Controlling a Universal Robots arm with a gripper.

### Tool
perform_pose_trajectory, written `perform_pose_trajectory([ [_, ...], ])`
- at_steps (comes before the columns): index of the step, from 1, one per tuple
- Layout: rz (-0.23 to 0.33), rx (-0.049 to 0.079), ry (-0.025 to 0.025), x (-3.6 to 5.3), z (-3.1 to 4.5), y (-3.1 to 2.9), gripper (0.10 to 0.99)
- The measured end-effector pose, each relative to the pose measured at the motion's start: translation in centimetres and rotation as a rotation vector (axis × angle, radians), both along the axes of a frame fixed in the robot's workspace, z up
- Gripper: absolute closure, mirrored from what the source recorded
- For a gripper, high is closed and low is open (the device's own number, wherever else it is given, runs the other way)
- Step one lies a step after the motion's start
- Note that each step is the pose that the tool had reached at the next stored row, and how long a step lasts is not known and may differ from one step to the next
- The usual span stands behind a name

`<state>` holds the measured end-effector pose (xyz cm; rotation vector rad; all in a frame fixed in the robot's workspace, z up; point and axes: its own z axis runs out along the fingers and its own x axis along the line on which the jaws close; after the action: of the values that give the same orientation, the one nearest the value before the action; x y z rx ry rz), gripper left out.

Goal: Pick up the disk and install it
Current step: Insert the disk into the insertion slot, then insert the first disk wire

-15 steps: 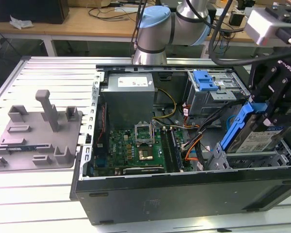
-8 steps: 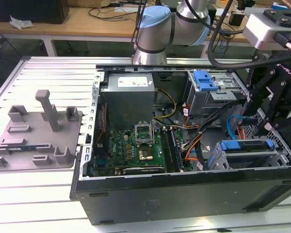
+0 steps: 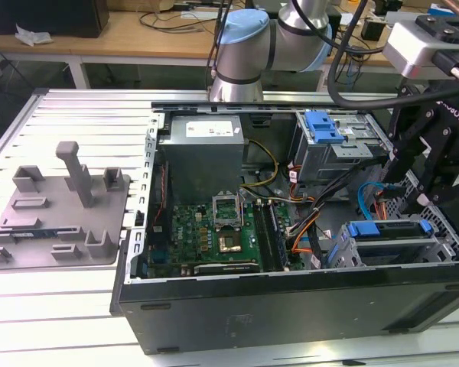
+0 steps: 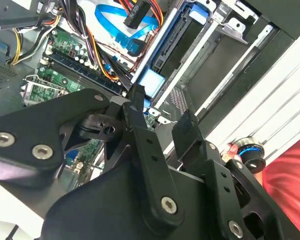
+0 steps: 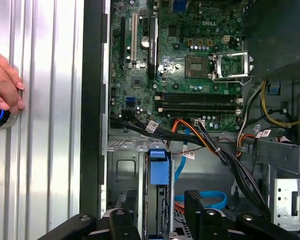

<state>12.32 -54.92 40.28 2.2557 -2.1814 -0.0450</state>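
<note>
Open computer case (image 3: 291, 313) on a slotted metal table (image 3: 76, 107), motherboard (image 3: 199, 229) exposed. In the drive cage (image 3: 451, 245) at the exterior view's right, the disk (image 3: 386, 229), blue-bracketed, lying in its bay. Just above it, the gripper (image 5: 162, 196), fingers spread either side of the blue tab, clasping nothing. Judged to be at the bay end of the job; grasp or release, impossible to tell. Calls for squareness to the bay and clearance from the cable bundle (image 5: 225, 160) alongside.
</note>
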Motion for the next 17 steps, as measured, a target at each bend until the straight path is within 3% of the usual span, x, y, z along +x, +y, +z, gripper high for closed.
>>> perform_pose_trajectory([
  [10, 0.0, 0.0, 0.0005, 0.0, 0.0, 0.0, 0.584],
  [11, 0.0, -0.02, 0.0005, 0.01, 0.01, 0.68, 0.584],
  [12, 0.0, -0.078, 0.0005, 0.0, 0.0, 1.84, 0.584],
  [13, 0.0, -0.108, 0.0005, 0.01, 0.0, 2.61, 0.584],
  [15, 0.0, -0.136, 0.0005, 0.0, 0.0, 3.53, 0.584],
  [17, 0.0, -0.151, 0.0002, 0.0, -0.01, 4.29, 0.584],
])
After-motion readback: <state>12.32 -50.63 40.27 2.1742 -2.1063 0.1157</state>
